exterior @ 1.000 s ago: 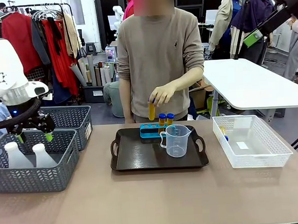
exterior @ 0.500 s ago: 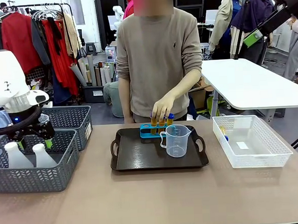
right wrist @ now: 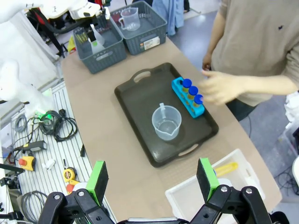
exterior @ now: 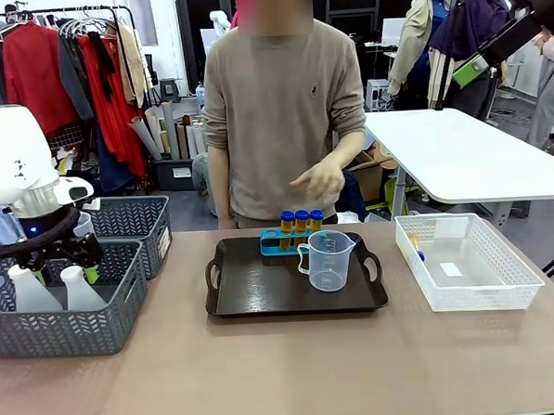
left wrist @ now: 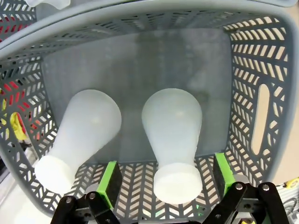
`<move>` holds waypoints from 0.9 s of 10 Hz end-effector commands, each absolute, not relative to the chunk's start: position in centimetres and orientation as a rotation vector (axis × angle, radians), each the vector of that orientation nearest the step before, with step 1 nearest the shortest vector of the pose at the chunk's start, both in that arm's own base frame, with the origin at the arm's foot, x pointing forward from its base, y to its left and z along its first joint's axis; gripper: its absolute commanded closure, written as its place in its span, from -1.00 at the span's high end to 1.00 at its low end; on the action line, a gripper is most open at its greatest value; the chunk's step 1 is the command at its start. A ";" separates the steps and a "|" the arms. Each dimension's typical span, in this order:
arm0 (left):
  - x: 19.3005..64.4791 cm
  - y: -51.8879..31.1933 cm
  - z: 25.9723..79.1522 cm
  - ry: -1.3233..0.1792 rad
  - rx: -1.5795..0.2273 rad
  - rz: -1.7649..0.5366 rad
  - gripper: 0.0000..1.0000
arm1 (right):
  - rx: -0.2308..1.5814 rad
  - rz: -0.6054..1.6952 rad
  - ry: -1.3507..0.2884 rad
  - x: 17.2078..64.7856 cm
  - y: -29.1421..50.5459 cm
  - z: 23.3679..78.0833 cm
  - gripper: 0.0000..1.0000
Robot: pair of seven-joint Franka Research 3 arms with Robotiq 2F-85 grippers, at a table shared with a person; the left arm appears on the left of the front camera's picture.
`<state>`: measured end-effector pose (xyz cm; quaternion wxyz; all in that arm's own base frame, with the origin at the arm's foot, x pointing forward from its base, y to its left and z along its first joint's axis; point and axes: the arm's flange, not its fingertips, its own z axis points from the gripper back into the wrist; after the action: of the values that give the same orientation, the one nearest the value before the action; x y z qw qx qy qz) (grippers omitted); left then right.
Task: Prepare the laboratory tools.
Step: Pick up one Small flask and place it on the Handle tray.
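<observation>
Two white conical flasks (left wrist: 173, 135) stand in a grey lattice basket (exterior: 65, 325) at the table's left. My left gripper (exterior: 64, 265) hangs open just above them, and in the left wrist view its green pads (left wrist: 110, 183) flank the neck of the right-hand flask (exterior: 77, 285). On the dark tray (exterior: 258, 287) stands the clear beaker (exterior: 327, 260). Behind the beaker is the blue rack (exterior: 277, 244), holding three blue-capped amber tubes (exterior: 301, 219). One more tube (right wrist: 226, 169) lies in the white basket (exterior: 467, 295). My right gripper (right wrist: 153, 179) is open, high above the table.
The person stands behind the tray with a hand (exterior: 317, 178) raised above the rack. A second grey basket (exterior: 129, 220) sits behind the first and holds another beaker (right wrist: 129, 18). Bare tabletop lies in front of the tray.
The person set a third tube into the rack and lifted the hand away. My left gripper sank a little closer to the flasks.
</observation>
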<state>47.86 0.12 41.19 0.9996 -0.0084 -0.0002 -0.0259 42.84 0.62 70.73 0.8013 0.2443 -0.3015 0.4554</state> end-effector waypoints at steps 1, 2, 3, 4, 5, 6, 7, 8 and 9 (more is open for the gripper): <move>47.6 -0.2 41.0 -0.007 -0.045 -0.071 0.96 | 0.533 0.985 -0.657 42.8 0.8 70.9 1.00; 47.6 -0.6 40.9 -0.003 -0.045 -0.074 0.85 | 0.533 0.985 -0.657 42.8 0.8 70.9 1.00; 47.4 -0.9 41.0 0.006 -0.045 -0.079 0.46 | 0.533 0.985 -0.657 42.8 0.8 70.9 1.00; 47.4 -1.1 41.1 0.007 -0.039 -0.079 0.06 | 0.533 0.985 -0.657 42.8 0.8 70.9 1.00; 47.3 -1.3 41.2 0.007 -0.038 -0.078 -0.33 | 0.533 0.985 -0.657 42.8 0.8 70.9 1.00; 47.3 -1.2 41.3 0.008 -0.039 -0.077 -0.73 | 0.533 0.985 -0.657 42.8 0.8 70.9 1.00; 47.0 -1.2 41.3 0.010 -0.039 -0.074 -1.00 | 0.533 0.985 -0.657 42.8 0.8 70.9 1.00; 47.0 -1.2 41.4 0.011 -0.039 -0.072 -1.00 | 0.533 0.985 -0.657 42.8 0.8 70.9 1.00; 47.0 -1.1 41.4 0.008 -0.038 -0.069 -1.00 | 0.533 0.985 -0.657 42.8 0.8 70.9 1.00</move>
<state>47.55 -1.25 41.21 0.9992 -0.0084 0.0054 -0.0397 42.84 0.62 70.73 0.8013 0.2443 -0.3015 0.4554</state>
